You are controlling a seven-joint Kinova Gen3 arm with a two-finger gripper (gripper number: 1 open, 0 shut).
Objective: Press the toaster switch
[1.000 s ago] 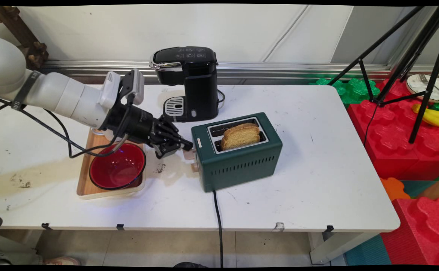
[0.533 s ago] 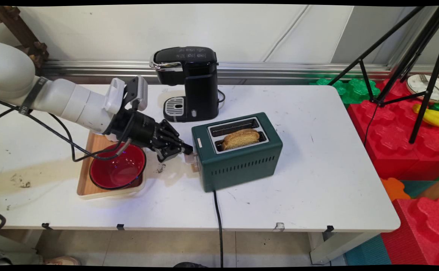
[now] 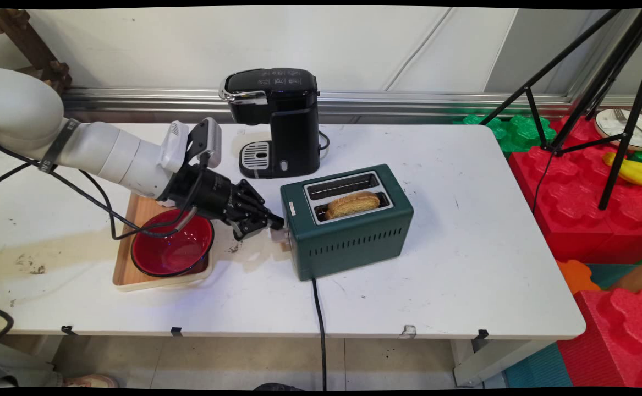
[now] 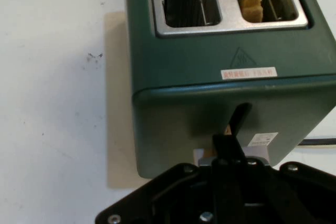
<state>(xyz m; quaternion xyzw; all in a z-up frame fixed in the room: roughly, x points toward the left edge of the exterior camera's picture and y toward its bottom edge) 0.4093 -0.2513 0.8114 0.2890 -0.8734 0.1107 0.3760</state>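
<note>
Presently the end effector is pressed against the left end face of the green toaster, at the toaster's light-coloured lever. In the hand view the fingers stand together as one black bar against that end face, so the end effector is closed, with nothing held between the fingers.

The toaster stands near the middle of the white counter. A slice of toast sits low in the slot nearer the front edge; the slot nearer the wall holds nothing. A black power cord runs from the toaster over the front edge of the counter.

Below the arm's wrist, toward the left edge of the counter, a red bowl rests on a wooden tray. A black coffee machine stands at the rear edge, behind the toaster and apart from it.
</note>
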